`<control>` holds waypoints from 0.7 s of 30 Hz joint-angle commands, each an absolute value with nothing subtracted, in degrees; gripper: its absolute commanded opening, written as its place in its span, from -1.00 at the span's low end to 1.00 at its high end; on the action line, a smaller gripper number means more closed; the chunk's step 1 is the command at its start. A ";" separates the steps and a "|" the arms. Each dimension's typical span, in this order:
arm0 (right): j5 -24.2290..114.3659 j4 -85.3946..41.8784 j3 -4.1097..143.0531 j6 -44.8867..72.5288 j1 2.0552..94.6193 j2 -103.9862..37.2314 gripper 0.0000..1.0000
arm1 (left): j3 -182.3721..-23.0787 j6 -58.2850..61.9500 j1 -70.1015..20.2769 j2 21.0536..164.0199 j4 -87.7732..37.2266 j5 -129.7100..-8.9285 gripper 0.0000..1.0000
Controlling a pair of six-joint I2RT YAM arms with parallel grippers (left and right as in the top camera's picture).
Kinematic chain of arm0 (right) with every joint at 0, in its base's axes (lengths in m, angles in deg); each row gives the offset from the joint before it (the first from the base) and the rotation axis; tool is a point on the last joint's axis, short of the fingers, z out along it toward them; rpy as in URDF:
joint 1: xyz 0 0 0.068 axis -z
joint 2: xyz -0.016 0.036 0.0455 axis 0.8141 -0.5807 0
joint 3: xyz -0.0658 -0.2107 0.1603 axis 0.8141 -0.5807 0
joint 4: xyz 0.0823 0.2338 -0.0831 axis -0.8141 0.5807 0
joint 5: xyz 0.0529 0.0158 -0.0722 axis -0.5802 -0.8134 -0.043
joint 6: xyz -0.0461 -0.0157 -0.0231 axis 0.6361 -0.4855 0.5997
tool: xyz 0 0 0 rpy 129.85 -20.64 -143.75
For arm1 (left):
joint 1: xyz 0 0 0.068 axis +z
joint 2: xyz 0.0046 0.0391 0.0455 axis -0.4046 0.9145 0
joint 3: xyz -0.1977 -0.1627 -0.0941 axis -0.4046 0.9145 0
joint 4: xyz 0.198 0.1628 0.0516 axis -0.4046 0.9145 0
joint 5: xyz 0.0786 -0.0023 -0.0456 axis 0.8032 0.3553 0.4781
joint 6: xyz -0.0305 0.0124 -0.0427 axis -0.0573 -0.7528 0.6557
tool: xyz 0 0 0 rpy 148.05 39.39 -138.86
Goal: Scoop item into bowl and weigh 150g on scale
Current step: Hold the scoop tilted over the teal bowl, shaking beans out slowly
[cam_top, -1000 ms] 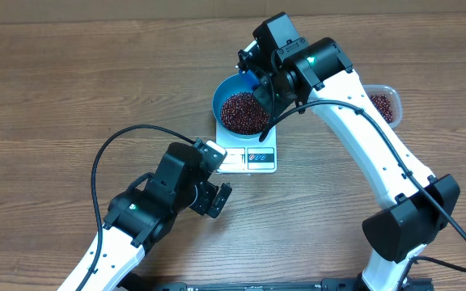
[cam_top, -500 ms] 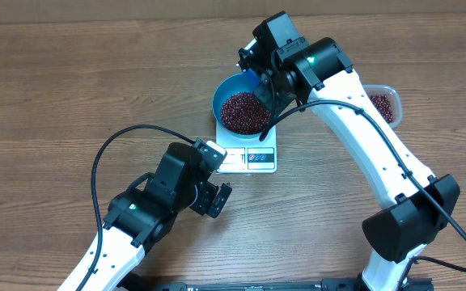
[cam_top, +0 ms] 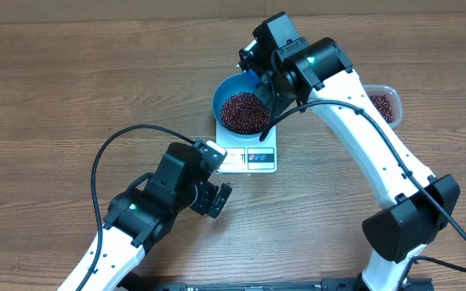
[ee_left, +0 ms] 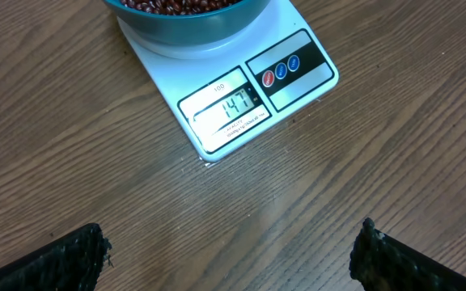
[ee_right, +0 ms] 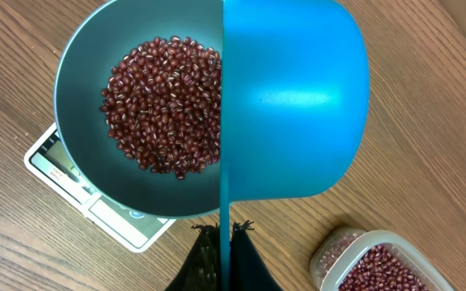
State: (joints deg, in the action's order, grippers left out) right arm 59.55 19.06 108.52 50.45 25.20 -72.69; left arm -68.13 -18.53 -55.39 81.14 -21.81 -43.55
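Observation:
The blue bowl [cam_top: 235,90] stands on the white scale [cam_top: 249,157] and holds a heap of red-brown beans [cam_top: 243,112]. In the right wrist view the bowl [ee_right: 79,105] and its beans [ee_right: 164,105] lie left of a small blue scoop [ee_right: 294,105], tipped on its side over the bowl's rim. My right gripper [ee_right: 226,234] is shut on the scoop's thin handle. The scale's display [ee_left: 235,107] reads 147 in the left wrist view. My left gripper [ee_left: 229,255] hangs open over bare wood in front of the scale [ee_left: 217,69], fingers [ee_left: 71,259] wide apart.
A clear plastic tub [cam_top: 385,103] with more beans sits on the table right of the bowl, also seen in the right wrist view as a tub [ee_right: 379,263] at lower right. A black cable [cam_top: 116,145] loops over the table beside the left arm.

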 commanded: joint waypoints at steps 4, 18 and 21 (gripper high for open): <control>60.16 18.99 110.42 50.50 24.98 -70.39 -0.93 | -67.99 -19.20 -55.65 81.55 -21.85 -43.16 0.99; 60.18 18.97 110.42 50.52 24.98 -70.39 -0.93 | -67.99 -19.20 -55.65 81.55 -21.85 -43.16 1.00; 60.77 18.88 110.42 50.54 24.98 -70.39 -0.92 | -67.99 -19.20 -55.65 81.55 -21.85 -43.16 0.99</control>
State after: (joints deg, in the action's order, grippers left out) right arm 59.57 19.10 108.52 50.45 25.20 -72.69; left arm -68.13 -18.53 -55.39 81.14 -21.81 -43.55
